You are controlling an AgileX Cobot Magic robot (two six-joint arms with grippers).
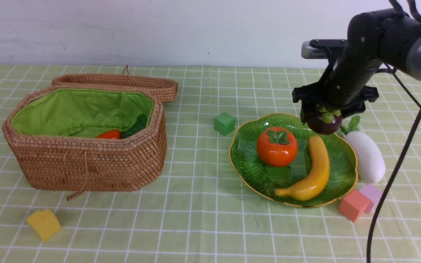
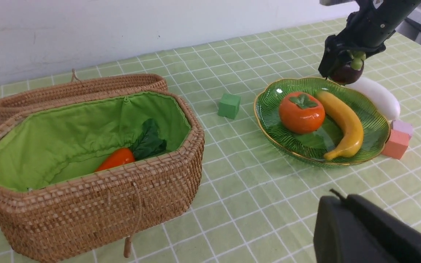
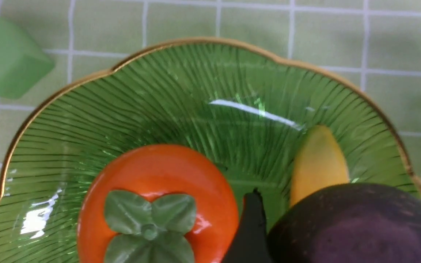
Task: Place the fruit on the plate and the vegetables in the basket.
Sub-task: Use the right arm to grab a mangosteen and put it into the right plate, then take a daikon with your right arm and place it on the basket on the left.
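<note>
Right, the step in hand reads as setting down the last fruit. The basket [image 1: 86, 160] sits well off on the left-arm side of the right pincer [image 1: 324, 111], lid open, with the carrot [image 1: 110, 134] inside; no eggplant shows, and it could be hidden by the wall. The plate [image 1: 247, 160] lies below the pincer and reaches from there toward the robot, so the pincer hangs over its far right rim, not its middle. The radish [image 1: 367, 155] lies on the cloth just outside that rim, below the pincer on its outer side. The banana [image 1: 316, 171] has its far tip almost straight under the pincer, and the persimmon [image 1: 277, 147] sits lower and inward. The pincer is clenched wide across the mangosteen [image 1: 323, 122], cap up, clear of the glass. A good placement would probably shift inward first, toward the bare glass between the persimmon and the banana tip, then lower until the fruit seats and only then spread the jaws. Let go at the rim and a round fruit could roll off toward the radish. The left pincer [image 2: 342, 215] is far off, closed and empty.
</note>
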